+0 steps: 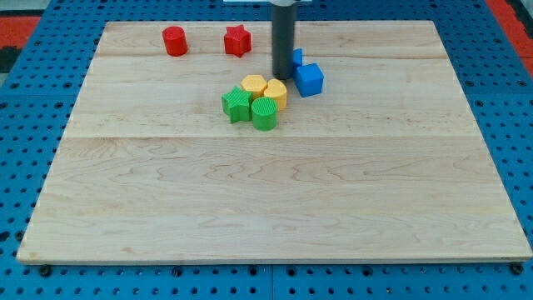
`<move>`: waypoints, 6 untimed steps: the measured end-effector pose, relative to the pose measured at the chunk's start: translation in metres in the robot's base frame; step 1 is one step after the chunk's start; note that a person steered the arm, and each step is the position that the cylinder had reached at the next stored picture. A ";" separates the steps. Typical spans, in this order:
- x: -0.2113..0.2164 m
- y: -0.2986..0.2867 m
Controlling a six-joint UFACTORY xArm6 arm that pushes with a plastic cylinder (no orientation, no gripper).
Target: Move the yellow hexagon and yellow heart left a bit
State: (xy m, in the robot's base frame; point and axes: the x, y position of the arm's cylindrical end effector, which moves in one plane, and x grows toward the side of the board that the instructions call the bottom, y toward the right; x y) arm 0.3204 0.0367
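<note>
Green blocks beside yellow hexagon

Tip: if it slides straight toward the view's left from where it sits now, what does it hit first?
Probably the yellow heart: my tip sits just to its upper right, the blue cube on its other side. The yellow hexagon comes next. Depth is unclear; the tip may pass just above the heart and meet the hexagon first.

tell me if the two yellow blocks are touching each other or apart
Touching. The yellow hexagon and yellow heart sit side by side with no board showing between them, packed against the green blocks. My tip stands just above the heart.
</note>
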 end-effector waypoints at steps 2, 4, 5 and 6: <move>-0.057 0.021; 0.016 0.122; 0.075 0.052; 0.031 -0.022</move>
